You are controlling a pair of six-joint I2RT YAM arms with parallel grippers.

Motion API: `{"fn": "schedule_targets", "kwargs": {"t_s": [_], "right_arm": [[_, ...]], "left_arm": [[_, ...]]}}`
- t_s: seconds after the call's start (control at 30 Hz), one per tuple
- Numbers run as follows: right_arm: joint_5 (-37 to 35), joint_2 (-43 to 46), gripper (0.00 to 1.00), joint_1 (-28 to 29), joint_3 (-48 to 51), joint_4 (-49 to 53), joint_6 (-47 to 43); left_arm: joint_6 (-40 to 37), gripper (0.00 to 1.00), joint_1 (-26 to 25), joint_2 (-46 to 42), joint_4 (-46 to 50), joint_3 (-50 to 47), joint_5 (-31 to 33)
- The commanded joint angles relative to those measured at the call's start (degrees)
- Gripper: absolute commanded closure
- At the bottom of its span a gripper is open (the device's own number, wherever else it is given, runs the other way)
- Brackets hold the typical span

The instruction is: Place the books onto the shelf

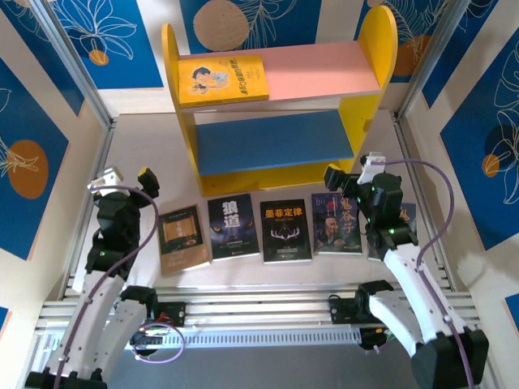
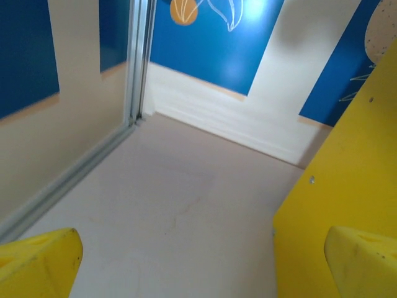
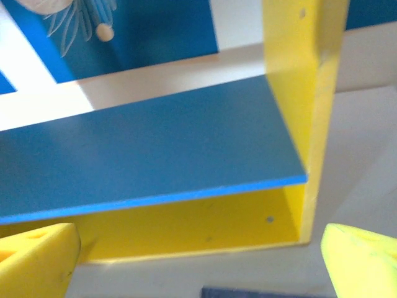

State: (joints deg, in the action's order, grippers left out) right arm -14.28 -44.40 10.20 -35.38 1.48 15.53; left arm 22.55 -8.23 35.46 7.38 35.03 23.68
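Left gripper (image 1: 126, 180) and right gripper (image 1: 354, 172) gape wide, empty; books (image 1: 286, 231) lie flat before shelf (image 1: 276, 142), one more on it. Next, seemingly: grasp one.

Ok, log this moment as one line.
books: five flat in a row before shelf | shelf: one yellow book on pink board | left fingers: open, empty | right fingers: open, empty

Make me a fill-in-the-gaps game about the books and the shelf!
1. On the shelf, the yellow cartoon book lies on the ____ board.
2. ____ dark books lie in a row on the table in front of the shelf.
3. The leftmost book of that row has a ____ cover.
4. The left pincer and the right pincer are both ____.
Missing words: pink; five; brown; open.
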Motion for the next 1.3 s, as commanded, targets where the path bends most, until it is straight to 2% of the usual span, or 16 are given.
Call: {"fn": "schedule_targets", "kwargs": {"t_s": [0.0,0.17,0.33,0.43,0.57,0.77,0.93,1.13,1.27], "right_arm": [[-1.81,4.13,0.0,2.53,-2.34,13.53,4.97],[5.71,3.1,0.01,6.0,-5.24,20.98,7.83],[7.43,-2.89,0.07,12.75,-6.04,22.86,12.64],[7.5,-5.73,0.08,17.91,-3.86,19.41,17.61],[5.91,-11.9,0.1,25.57,-1.82,13.84,22.64],[4.09,-26.96,0.17,33.24,-7.8,13.04,24.26],[6.32,-37.23,0.22,35.63,-12.99,11.68,24.55],[8.05,-45.51,0.28,36.23,-18.37,11.68,24.64],[11.15,-48.3,0.35,35.61,-18.92,9.29,24.81]], "left_arm": [[7.36,0.0,-0.74,-0.31,14.88,4.54,-5.64],[9.2,0.0,-1.24,2.7,27.07,11.61,-12.03],[9.41,0.05,-2.71,7.86,37.96,17.09,-17.18],[11.26,0.05,-6.71,7.96,40.05,15.64,-17.4],[14.76,0.05,-14.6,8.97,41.62,13.49,-13.59],[21.03,0.05,-26.95,15.2,35.22,8.92,-10.88],[22.61,0.05,-34.14,23.25,30.59,8.61,-8.39],[24.74,0.04,-35.46,28.79,19.04,4.64,-14.42],[25.4,0.03,-35.41,28.65,16.33,2.69,-14.55]]}}
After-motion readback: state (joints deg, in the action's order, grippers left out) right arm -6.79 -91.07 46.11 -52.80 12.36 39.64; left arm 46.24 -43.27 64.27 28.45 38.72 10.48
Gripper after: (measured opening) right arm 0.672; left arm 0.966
